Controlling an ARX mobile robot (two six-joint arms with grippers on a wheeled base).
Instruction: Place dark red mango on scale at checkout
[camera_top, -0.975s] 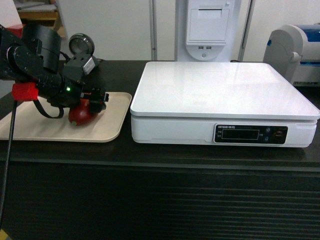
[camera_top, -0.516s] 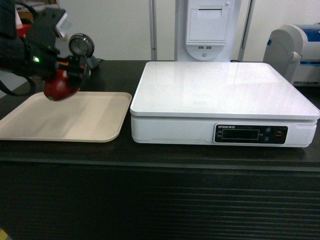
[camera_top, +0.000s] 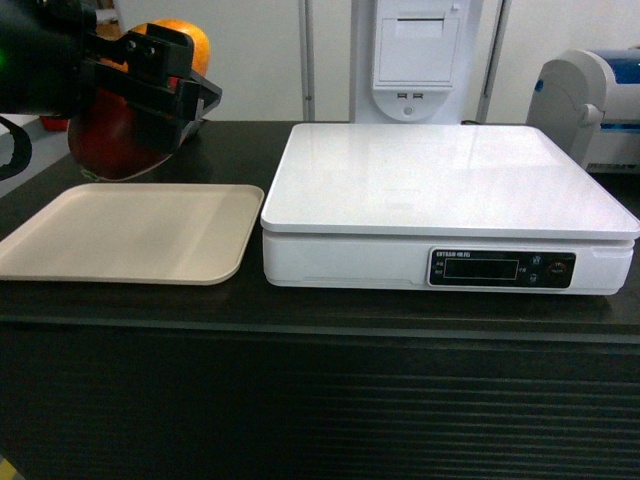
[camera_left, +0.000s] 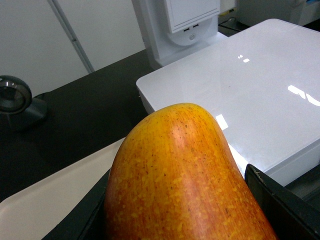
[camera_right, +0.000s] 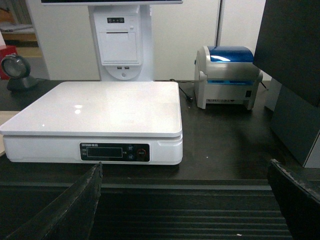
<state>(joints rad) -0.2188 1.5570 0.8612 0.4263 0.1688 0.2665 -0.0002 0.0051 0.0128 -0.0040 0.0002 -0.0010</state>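
Mango (camera_top: 120, 140): clamped between left gripper (camera_top: 150, 80) jaws, aloft above tray (camera_top: 130, 235), orange end outermost; scale (camera_top: 440, 185) lies beyond to the right. Likely firm, weighty, glossy, slip-prone; hold across its belly. Right gripper (camera_right: 187, 200): jaws apart, empty.

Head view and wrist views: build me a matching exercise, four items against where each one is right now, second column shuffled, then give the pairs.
Items:
1. dark red mango
2. beige tray
3. scale
4. label printer

Places:
A. bare, on the counter just left of the scale
B. on the counter to the right of the scale
C. held in the left gripper, above the tray's far edge
D. on the checkout, platform bare, display facing the robot

Pairs: 1-C, 2-A, 3-D, 4-B
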